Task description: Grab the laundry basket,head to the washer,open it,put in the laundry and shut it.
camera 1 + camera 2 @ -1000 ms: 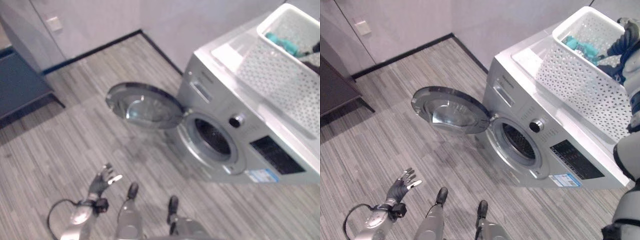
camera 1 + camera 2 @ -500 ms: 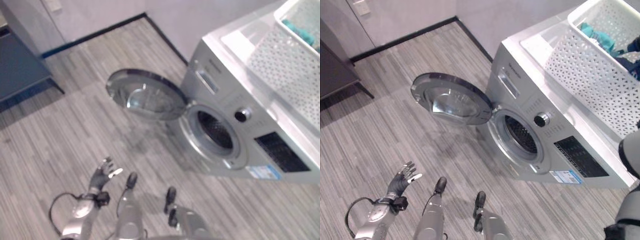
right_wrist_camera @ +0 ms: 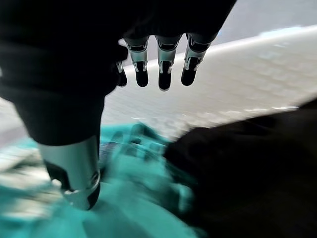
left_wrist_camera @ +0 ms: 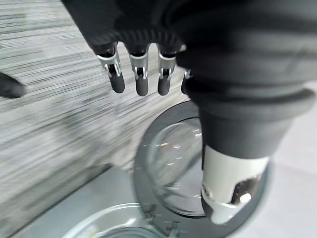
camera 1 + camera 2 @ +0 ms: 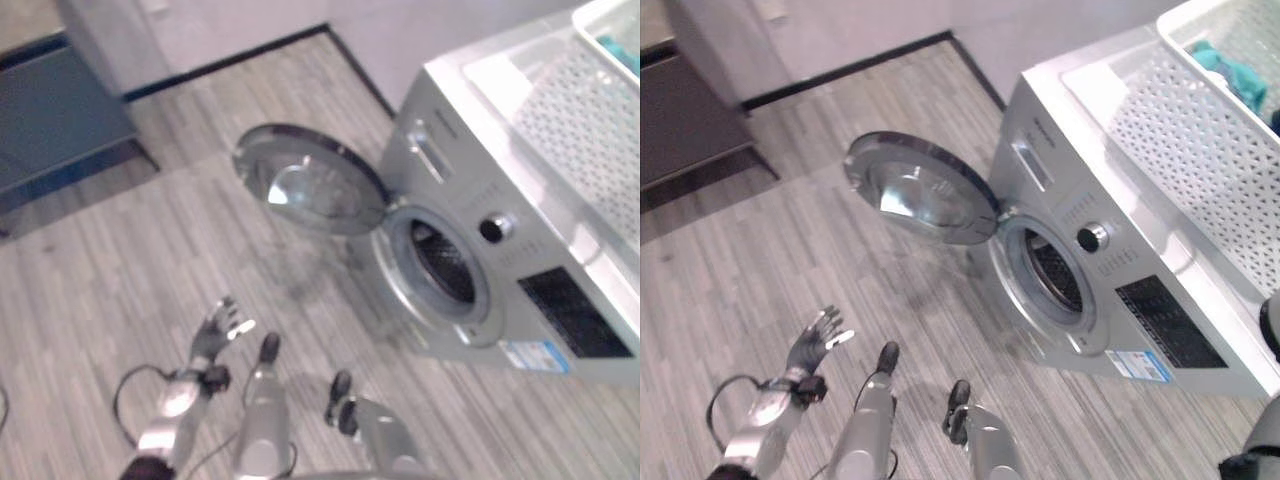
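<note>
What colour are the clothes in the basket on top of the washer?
Teal clothes and dark ones lie in the white basket; the right wrist view shows them best.

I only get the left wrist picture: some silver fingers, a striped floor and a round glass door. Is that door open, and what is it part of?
Observer: Yes, open. The round door is swung wide off the front of a silver washer, leaving its drum opening uncovered.
Operator: Is anything inside it yet?
Observer: I can't tell; the drum looks dark. A white laundry basket sits on top of the washer with teal clothing in it.
Operator: Where is the other robot hand?
Observer: The right robot hand is over the basket, fingers straight, just above the teal clothing and a dark garment, gripping neither.
Operator: And the one I see?
Observer: The left robot hand hangs open above the floor, apart from the door.
</note>
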You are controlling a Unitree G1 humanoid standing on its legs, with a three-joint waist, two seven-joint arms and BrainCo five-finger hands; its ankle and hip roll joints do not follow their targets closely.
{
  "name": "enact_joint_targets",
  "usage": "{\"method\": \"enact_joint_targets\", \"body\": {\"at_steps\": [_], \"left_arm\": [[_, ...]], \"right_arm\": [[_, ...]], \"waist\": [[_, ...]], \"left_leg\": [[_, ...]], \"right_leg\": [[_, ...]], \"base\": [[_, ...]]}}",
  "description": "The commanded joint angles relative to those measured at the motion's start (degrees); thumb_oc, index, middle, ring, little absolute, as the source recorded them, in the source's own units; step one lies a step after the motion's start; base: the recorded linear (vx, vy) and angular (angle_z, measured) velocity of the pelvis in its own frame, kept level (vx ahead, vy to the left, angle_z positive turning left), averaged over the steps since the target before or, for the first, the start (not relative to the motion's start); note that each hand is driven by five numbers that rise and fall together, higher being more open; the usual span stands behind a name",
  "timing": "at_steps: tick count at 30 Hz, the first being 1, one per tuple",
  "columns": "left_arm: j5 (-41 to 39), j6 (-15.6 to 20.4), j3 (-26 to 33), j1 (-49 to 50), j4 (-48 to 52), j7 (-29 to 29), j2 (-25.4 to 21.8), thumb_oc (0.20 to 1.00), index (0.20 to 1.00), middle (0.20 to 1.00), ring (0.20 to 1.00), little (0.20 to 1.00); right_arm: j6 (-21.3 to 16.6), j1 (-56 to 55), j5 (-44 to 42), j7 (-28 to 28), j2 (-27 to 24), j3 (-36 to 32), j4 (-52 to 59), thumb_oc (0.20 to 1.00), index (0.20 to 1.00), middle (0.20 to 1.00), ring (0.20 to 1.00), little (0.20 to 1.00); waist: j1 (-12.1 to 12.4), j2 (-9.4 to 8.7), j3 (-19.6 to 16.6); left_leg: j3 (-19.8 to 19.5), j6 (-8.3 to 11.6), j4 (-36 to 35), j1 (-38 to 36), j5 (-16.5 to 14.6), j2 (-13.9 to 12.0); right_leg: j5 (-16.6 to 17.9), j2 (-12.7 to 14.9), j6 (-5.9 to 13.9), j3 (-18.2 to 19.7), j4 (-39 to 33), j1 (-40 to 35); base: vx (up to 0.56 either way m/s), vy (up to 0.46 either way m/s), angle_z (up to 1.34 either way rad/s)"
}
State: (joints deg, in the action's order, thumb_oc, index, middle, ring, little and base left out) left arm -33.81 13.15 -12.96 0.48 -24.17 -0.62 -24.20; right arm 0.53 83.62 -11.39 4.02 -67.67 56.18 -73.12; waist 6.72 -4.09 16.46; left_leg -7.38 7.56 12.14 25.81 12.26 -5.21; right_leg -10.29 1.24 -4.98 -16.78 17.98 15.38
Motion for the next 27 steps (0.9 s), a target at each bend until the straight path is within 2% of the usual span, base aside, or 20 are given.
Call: {"method": "enact_joint_targets", "body": {"at_steps": [1, 2, 3, 4, 5, 6, 7, 8, 9, 10, 11, 13, 14, 16, 22, 27], "left_arm": [[0.26, 1.66, 0.69, 1.55, 2.31, -2.2, -2.54, 1.0, 1.0, 1.0, 1.0, 1.0], [0.25, 1.66, 0.64, 1.58, 2.32, -2.2, -2.73, 1.0, 1.0, 1.0, 1.0, 1.0], [0.41, 1.61, 0.56, 1.52, 2.33, -2.1, -2.73, 1.0, 1.0, 1.0, 1.0, 1.0], [0.78, 1.46, 0.4, 1.6, 2.45, -2.48, -2.91, 1.0, 1.0, 1.0, 1.0, 1.0], [1.19, 1.28, 0.04, 1.27, 2.65, -2.73, -3.39, 1.0, 1.0, 1.0, 1.0, 1.0], [1.69, 1.55, 0.22, 0.88, 2.75, -2.74, -3.87, 1.0, 1.0, 1.0, 1.0, 1.0], [1.69, 1.55, 0.21, 0.88, 2.75, -2.74, -3.88, 1.0, 1.0, 1.0, 1.0, 1.0], [0.67, 1.89, 1.1, 0.52, 2.16, -2.5, -3.05, 1.0, 1.0, 1.0, 1.0, 1.0], [0.66, 1.9, 1.08, 0.5, 2.14, -2.51, -3.1, 1.0, 1.0, 1.0, 1.0, 1.0], [0.04, 2.01, 1.23, 0.28, 1.84, -2.34, -2.77, 1.0, 1.0, 1.0, 1.0, 1.0], [-1.16, 2.3, 1.59, 0.2, 1.68, -1.86, -2.05, 1.0, 1.0, 1.0, 1.0, 1.0], [-0.99, 2.24, 1.59, 0.26, 1.67, -1.88, -2.02, 1.0, 1.0, 1.0, 1.0, 1.0], [-0.38, 2.25, 1.67, 0.85, 1.78, -1.9, -1.47, 1.0, 1.0, 1.0, 1.0, 1.0], [-0.18, 1.79, 1.49, 2.6, 2.81, -2.22, -0.85, 1.0, 1.0, 1.0, 1.0, 1.0], [0.52, 1.79, 0.46, 3.38, 3.39, -2.58, -1.32, 1.0, 1.0, 1.0, 1.0, 1.0], [0.47, 1.88, 0.71, 3.38, 3.19, -2.12, -1.12, 1.0, 1.0, 1.0, 1.0, 1.0]], "right_arm": [[-0.01, -5.14, -1.91, 0.36, -5.35, -3.68, 2.34, 1.0, 1.0, 1.0, 1.0, 1.0], [-0.01, -5.69, -1.86, 0.3, -5.4, -4.22, 2.47, 1.0, 1.0, 1.0, 1.0, 1.0], [-0.33, -8.41, -1.77, 0.31, -5.26, -5.9, 2.97, 1.0, 1.0, 1.0, 1.0, 1.0], [-0.07, -10.91, -1.62, 1.23, -6.29, -8.29, 3.51, 1.0, 1.0, 1.0, 1.0, 1.0], [0.26, -12.59, -0.98, 2.0, -6.72, -9.46, 4.41, 1.0, 1.0, 1.0, 1.0, 1.0], [0.68, -14.16, -1.29, 2.99, -7.64, -10.54, 6.53, 1.0, 1.0, 1.0, 1.0, 1.0], [0.68, -14.22, -1.28, 2.99, -7.64, -10.6, 6.54, 1.0, 1.0, 1.0, 1.0, 1.0], [0.71, -15.21, -1.51, 3.33, -6.65, -11.69, 5.75, 1.0, 1.0, 1.0, 1.0, 1.0], [0.7, -15.39, -1.49, 3.31, -6.66, -11.88, 5.79, 1.0, 1.0, 1.0, 1.0, 1.0], [0.62, -15.84, -1.08, 3.33, -6.07, -11.96, 5.15, 1.0, 1.0, 1.0, 1.0, 1.0], [0.8, -17.7, -0.31, 3.9, -6.2, -12.47, 4.28, 1.0, 1.0, 1.0, 1.0, 1.0], [0.98, -18.82, 0.26, 4.17, -6.78, -13.26, 3.9, 1.0, 1.0, 1.0, 1.0, 1.0], [0.81, -22.13, 0.89, 4.18, -6.57, -15.69, 4.2, 1.0, 1.0, 1.0, 1.0, 1.0], [0.2, -24.36, 1.08, 4.26, -6.0, -16.17, 5.75, 1.0, 1.0, 1.0, 1.0, 1.0], [-0.81, -24.26, -0.5, 3.85, -5.51, -15.13, 7.2, 1.0, 1.0, 1.0, 1.0, 1.0], [-1.61, -23.23, -1.97, 2.96, -4.52, -14.84, 8.36, 1.0, 1.0, 1.0, 1.0, 1.0]], "waist": [[0.11, -3.99, 0.09], [0.24, -4.17, 0.08], [0.59, -4.25, -0.86], [0.26, -4.5, -1.33], [-0.23, -4.87, -1.14], [-1.66, -4.25, -0.52], [-1.65, -4.26, -0.56], [-2.01, -2.92, -0.65], [-2.01, -2.91, -0.61], [-2.16, -2.79, -0.84], [-3.08, -2.53, -0.78], [-3.12, -3.08, -1.07], [-3.25, -4.05, -1.92], [-3.27, -4.55, -2.91], [-3.43, -4.33, -2.51], [-3.41, -4.35, -2.4]], "left_leg": [[3.44, -2.92, 3.0, -5.68, -14.11, -0.51], [3.49, -2.94, 2.97, -5.74, -14.12, -0.49], [2.26, -4.08, 2.0, -7.18, -15.77, 1.59], [1.33, -5.66, 2.13, -8.5, -17.71, 3.69], [0.79, -6.31, 2.85, -9.16, -18.11, 4.54], [-0.48, -7.42, 3.31, -10.74, -18.78, 5.25], [-0.49, -7.41, 3.29, -10.71, -18.76, 5.25], [-0.84, -6.67, 1.81, -12.91, -19.33, 4.23], [-0.91, -6.64, 1.55, -13.06, -19.13, 4.16], [-0.82, -6.16, 0.84, -13.7, -19.11, 3.98], [-1.01, -5.02, -0.82, -17.16, -19.78, 2.68], [-1.14, -4.62, -0.43, -17.31, -20.25, 3.01], [-1.69, -4.24, 0.0, -18.15, -20.77, 2.74], [-2.5, -3.69, -0.69, -18.94, -20.64, 0.59], [-3.25, -2.32, -4.18, -18.84, -18.1, -2.72], [-3.12, -1.93, -5.41, -18.8, -17.15, -3.67]], "right_leg": [[1.5, 3.43, 7.52, 5.42, -7.08, -5.76], [1.47, 3.47, 7.54, 5.46, -7.05, -5.77], [1.51, 4.07, 8.43, 6.0, -5.05, -6.01], [2.85, 5.2, 9.91, 6.22, 0.1, -6.02], [5.61, 5.99, 11.23, 7.13, 4.8, -5.02], [9.8, 5.85, 13.51, 11.9, 10.69, -2.28], [9.82, 5.85, 13.51, 11.9, 10.68, -2.24], [7.7, 7.79, 12.77, 12.3, 4.43, -1.58], [7.91, 7.72, 12.73, 12.19, 4.11, -1.79], [8.42, 9.28, 12.52, 11.81, -0.58, -1.11], [11.58, 11.95, 13.06, 12.26, -7.57, -0.58], [11.21, 12.17, 13.37, 12.34, -8.92, -1.97], [11.28, 11.7, 12.99, 11.84, -8.24, -2.61], [10.48, 10.22, 12.58, 10.51, -7.71, -3.08], [7.74, 7.71, 11.24, 9.03, -6.69, -2.12], [7.25, 6.99, 10.87, 8.8, -6.61, -1.59]], "base": [[0.12, 0.088, 0.44], [0.21, 0.161, 0.25], [0.19, 0.139, 0.04], [0.24, 0.186, -0.1], [0.25, 0.159, -0.06], [0.15, 0.095, 0.18], [0.23, 0.025, 0.49], [0.13, -0.023, 0.53], [0.19, -0.064, 0.39], [0.23, -0.154, -0.09], [0.23, -0.154, -0.29], [0.2, -0.133, -0.17], [0.28, -0.253, 0.39], [0.23, -0.275, 0.66], [0.02, -0.123, 0.07], [0.0, -0.063, 0.03]]}}
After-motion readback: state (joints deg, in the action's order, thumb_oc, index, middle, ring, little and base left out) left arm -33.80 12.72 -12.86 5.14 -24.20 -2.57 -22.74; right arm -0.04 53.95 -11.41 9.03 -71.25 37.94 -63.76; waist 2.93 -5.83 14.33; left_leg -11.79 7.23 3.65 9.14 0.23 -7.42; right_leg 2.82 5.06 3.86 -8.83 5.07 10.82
